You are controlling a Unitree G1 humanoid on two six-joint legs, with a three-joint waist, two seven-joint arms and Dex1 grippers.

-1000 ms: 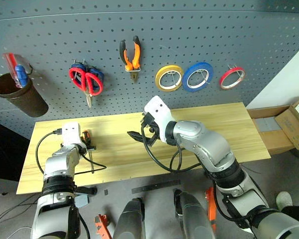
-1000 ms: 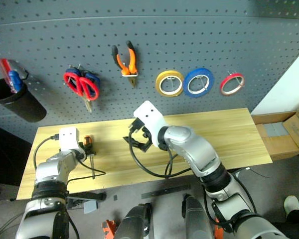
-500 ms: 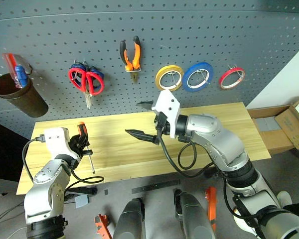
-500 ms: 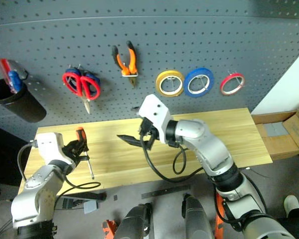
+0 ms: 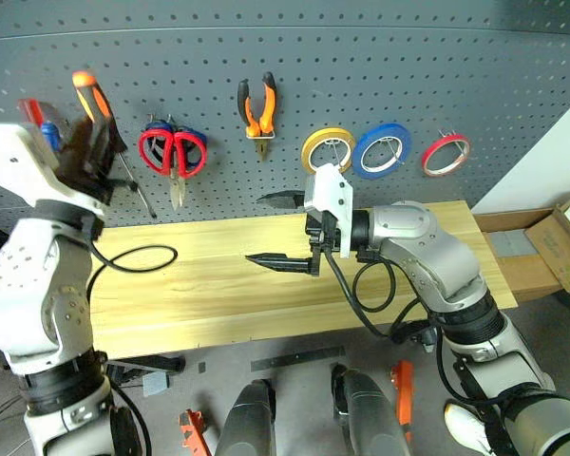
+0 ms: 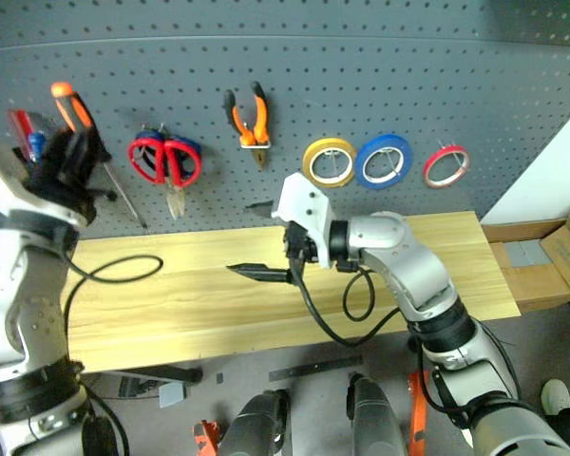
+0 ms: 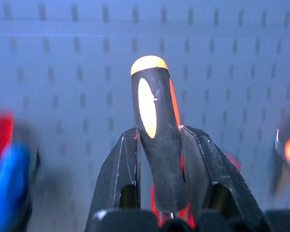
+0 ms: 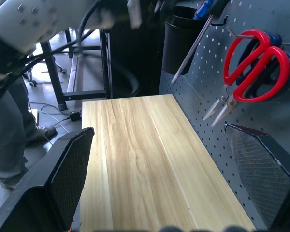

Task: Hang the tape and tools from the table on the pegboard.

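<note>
Against the pegboard (image 5: 380, 57), screwdriver (image 5: 104, 123) in left fingers (image 7: 203, 164), handle up, shaft slanting down; right fingers (image 5: 275, 258) wide.

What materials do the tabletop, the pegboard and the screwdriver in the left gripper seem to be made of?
The table looks like light wood or wood laminate: yellowish with visible grain.
The pegboard seems painted metal or plastic: matte dark grey with a regular hole grid; I cannot tell which.
The screwdriver, held by the left gripper, likely has a plastic or rubber handle, black with orange, and a thin metal-looking shaft.
</note>
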